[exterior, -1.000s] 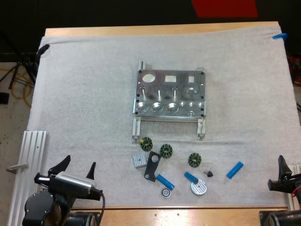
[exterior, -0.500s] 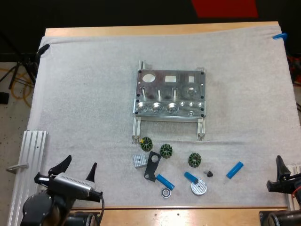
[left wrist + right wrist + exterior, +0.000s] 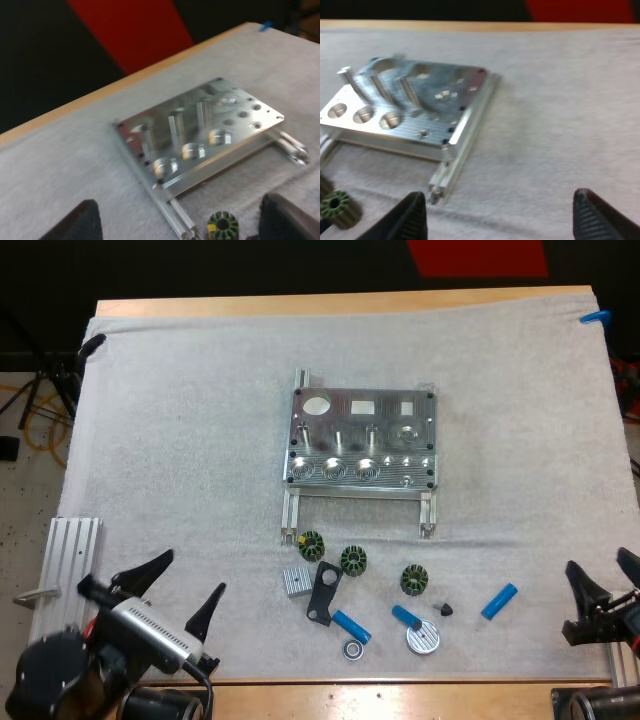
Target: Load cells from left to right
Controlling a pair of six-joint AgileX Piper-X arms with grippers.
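While both tools are hanging wide open and empty at the near edge of the worktop, the left tool by the mat's near-left corner and the right tool at its right edge, nothing is loaded, so I'd say the first pick is the step in hand. Just beyond them, three blue cells are lying flat among loose parts. The left cell is sitting just beside a black bracket and a small ring. The middle cell is crowding a round metal cap. The right cell is lying well apart from the rest. The right tool is nearest that free one, and closing across its short width should be cleanest. Farther back, the fixture is showing three round sockets along its near side, all empty. The leftmost is waiting for the first cell, set in upright.
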